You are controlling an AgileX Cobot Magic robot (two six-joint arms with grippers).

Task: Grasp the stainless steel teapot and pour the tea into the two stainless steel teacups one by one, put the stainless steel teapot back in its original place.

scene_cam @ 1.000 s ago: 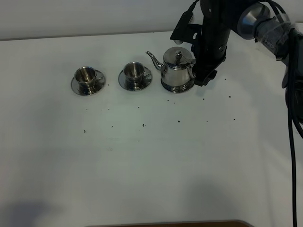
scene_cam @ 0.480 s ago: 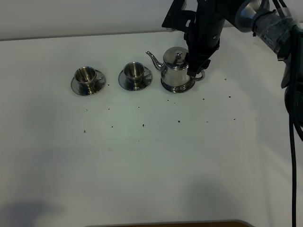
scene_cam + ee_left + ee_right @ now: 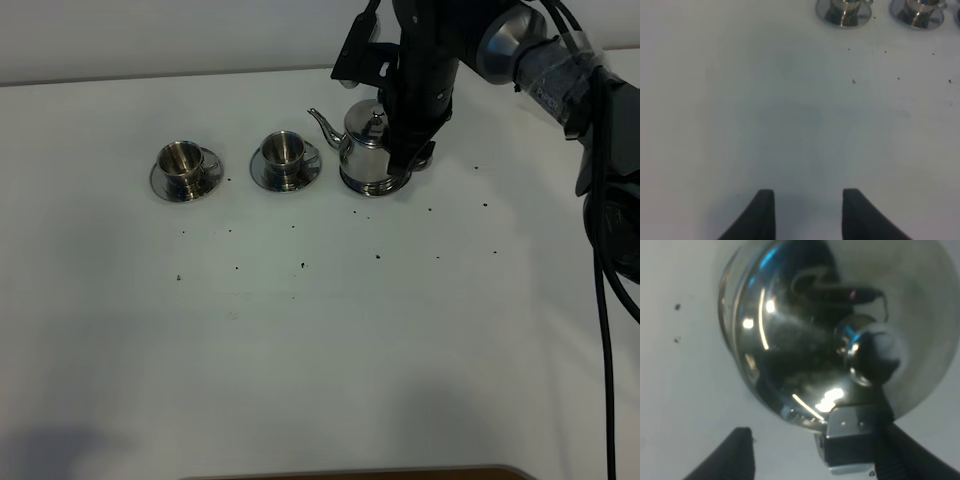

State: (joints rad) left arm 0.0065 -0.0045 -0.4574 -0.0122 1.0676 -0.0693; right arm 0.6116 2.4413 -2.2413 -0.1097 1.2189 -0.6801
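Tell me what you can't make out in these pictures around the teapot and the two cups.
Handle of the teapot: exterior high view, hidden behind the right gripper.
Contents of the near teacup and far teacup: exterior high, too small; the left wrist view's edge cuts them off.
Base of the teapot: the pot covers all but its rim.
Left gripper: outside the exterior high frame.

The left gripper [image 3: 807, 192] hangs over a plain white tabletop [image 3: 740, 100], its two dark fingers [image 3: 765, 212] parted with nothing between them. Well ahead of the gripper stand two small shiny stainless steel teacups, only partly in view: one teacup [image 3: 846, 6] beside the other teacup [image 3: 920, 5], each on a round steel saucer [image 3: 829, 15]. Tiny dark specks [image 3: 853, 81] dot the tabletop between gripper and teacups, nearer the teacups.
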